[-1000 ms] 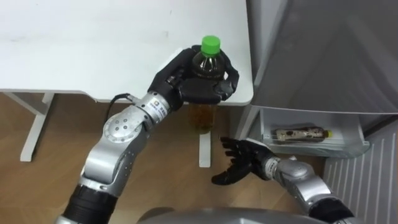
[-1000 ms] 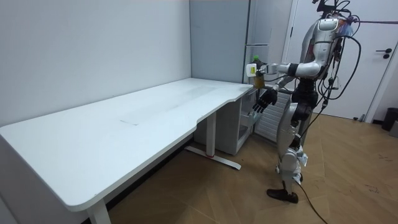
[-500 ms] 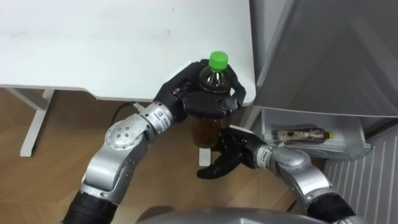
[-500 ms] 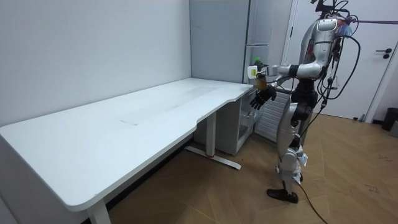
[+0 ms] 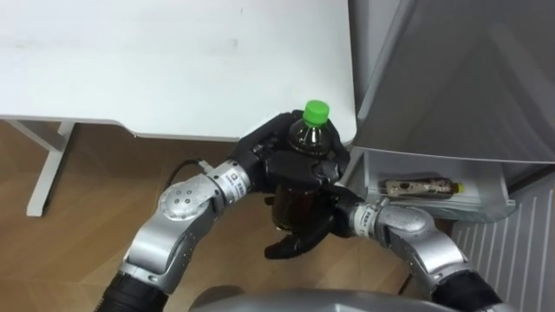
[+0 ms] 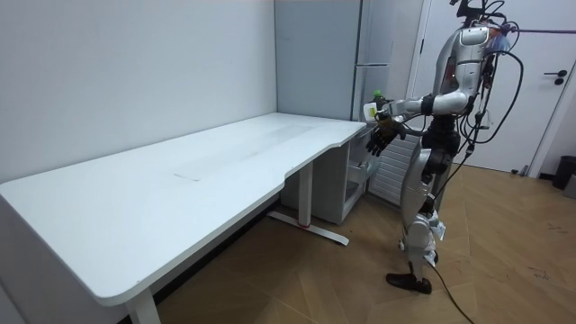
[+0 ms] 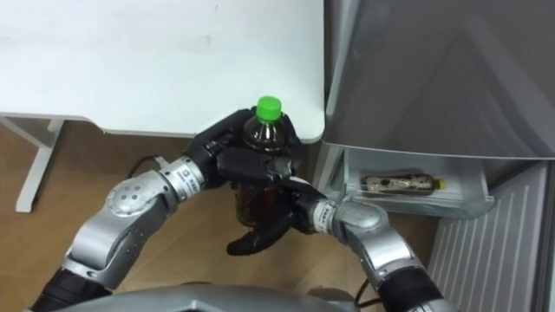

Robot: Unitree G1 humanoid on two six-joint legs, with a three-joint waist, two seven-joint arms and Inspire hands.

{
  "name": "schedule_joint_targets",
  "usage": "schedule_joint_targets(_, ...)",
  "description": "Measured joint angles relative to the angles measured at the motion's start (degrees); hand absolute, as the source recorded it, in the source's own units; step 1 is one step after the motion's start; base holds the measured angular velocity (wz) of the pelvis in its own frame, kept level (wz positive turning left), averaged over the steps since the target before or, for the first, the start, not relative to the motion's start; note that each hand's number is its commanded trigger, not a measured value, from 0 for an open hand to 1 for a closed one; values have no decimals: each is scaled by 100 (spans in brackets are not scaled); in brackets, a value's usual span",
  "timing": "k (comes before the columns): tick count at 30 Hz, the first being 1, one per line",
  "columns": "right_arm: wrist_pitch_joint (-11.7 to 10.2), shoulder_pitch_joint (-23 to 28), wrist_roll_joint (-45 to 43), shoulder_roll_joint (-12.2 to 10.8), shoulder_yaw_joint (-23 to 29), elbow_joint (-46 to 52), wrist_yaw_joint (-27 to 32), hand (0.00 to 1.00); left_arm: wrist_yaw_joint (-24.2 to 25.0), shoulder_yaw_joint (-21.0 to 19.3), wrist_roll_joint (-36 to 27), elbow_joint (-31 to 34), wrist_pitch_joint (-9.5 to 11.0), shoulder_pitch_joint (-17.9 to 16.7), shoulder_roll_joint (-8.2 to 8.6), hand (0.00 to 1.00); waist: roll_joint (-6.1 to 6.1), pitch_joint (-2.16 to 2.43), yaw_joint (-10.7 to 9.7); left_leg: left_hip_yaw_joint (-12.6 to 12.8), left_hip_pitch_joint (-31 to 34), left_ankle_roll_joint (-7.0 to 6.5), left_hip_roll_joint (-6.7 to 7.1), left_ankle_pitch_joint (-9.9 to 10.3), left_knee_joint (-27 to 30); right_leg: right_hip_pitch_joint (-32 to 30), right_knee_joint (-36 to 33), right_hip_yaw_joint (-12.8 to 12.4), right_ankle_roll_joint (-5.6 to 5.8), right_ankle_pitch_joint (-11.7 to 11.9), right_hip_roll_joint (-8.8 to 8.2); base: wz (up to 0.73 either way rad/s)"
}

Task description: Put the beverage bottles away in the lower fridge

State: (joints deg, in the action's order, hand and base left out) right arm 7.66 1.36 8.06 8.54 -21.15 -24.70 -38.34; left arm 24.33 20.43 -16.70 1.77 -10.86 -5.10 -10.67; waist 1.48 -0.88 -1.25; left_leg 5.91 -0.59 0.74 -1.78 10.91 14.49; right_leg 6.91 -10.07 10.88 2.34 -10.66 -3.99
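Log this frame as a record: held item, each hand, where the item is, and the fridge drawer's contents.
held item: clear plastic bottle of dark drink with a green cap, upright
left hand: left hand curled round the bottle's upper body
right hand: right hand open, at the bottle's lower part, below the left hand
item position: in the air by the corner of the white table, not yet in the fridge
drawer: white lower fridge drawer open
drawer contents: second bottle lying on its side
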Motion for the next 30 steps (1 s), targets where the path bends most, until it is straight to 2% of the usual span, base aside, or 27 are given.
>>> schedule_joint_targets(7,1,13,750,34,4,6,-107,0,120,7,1,-58,58,-1,-93,100,-60,-21,-3,-17,34,1,0,1,20,-7,0,34,0,0,0,0)
schedule_joint_targets(16,1,27,1049,40,-21,8,-107,0,129,5,3,-81,93,-4,-105,100,-116,-3,13,-26,50,0,-2,0,17,-55,-65,27,1,-1,1,0)
schedule_joint_targets(17,1,27,1052,40,-21,8,-107,7,129,5,4,-81,93,-5,-106,100,-116,-3,13,-25,51,0,-2,0,18,-56,-66,27,1,-1,1,0)
schedule_joint_targets(18,2,28,1068,40,-28,8,-107,33,129,5,4,-81,93,-6,-108,100,-119,-1,20,-25,52,0,-3,0,19,-58,-67,27,1,-1,2,0)
schedule_joint_targets(20,14,46,1186,40,-28,8,-105,95,129,6,3,-81,93,-6,-107,100,-121,11,24,-25,51,0,-4,0,17,-67,-70,26,1,-1,2,0)
schedule_joint_targets(21,50,48,1242,40,-23,8,-105,100,129,7,9,-81,94,-6,-107,100,-125,20,24,-23,51,0,-4,-1,18,-69,-71,25,1,-1,2,0)
schedule_joint_targets(30,66,78,1266,40,-62,8,-105,100,107,7,-1,-81,94,-43,-131,100,-83,46,17,-17,3,-1,-5,-1,23,-20,-70,19,1,0,1,0)
